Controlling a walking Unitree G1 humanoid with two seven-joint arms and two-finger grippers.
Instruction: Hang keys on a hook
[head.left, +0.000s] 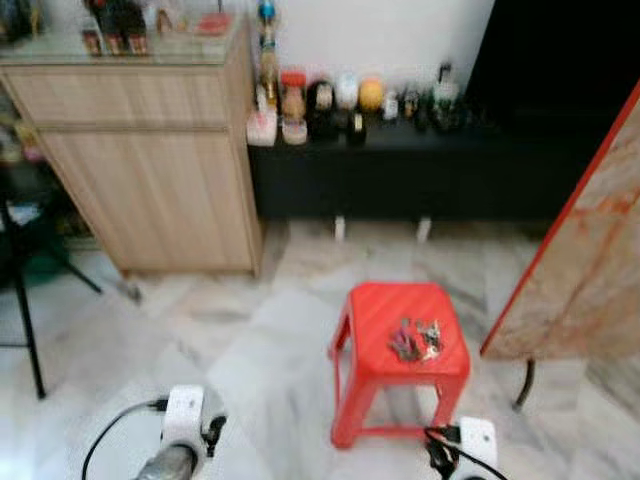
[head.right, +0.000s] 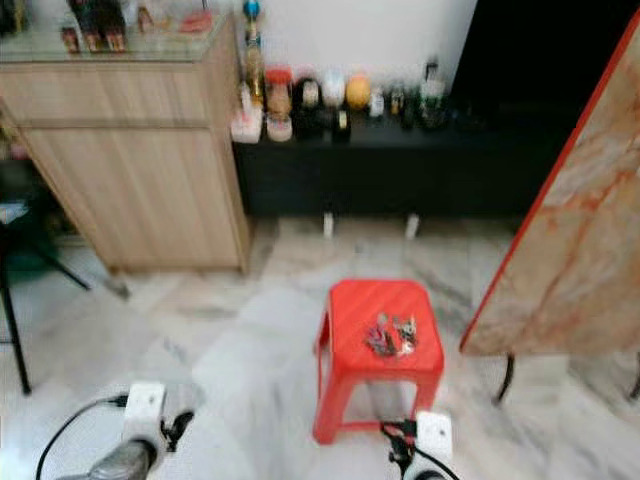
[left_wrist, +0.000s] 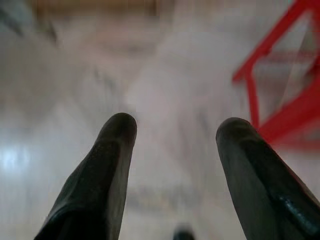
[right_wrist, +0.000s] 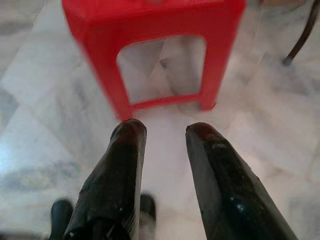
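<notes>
A bunch of keys lies on the seat of a red plastic stool standing on the marble floor ahead of me. Both arms hang low at the bottom of the eye views, the left wrist well left of the stool and the right wrist just in front of its near right leg. In the left wrist view my left gripper is open over bare floor, with the stool off to one side. My right gripper is open, low and close before the stool's legs.
A light wooden cabinet stands at the back left beside a long black low shelf crowded with jars and bottles. A marble-patterned table with a red edge leans in on the right. A black stand is at the far left.
</notes>
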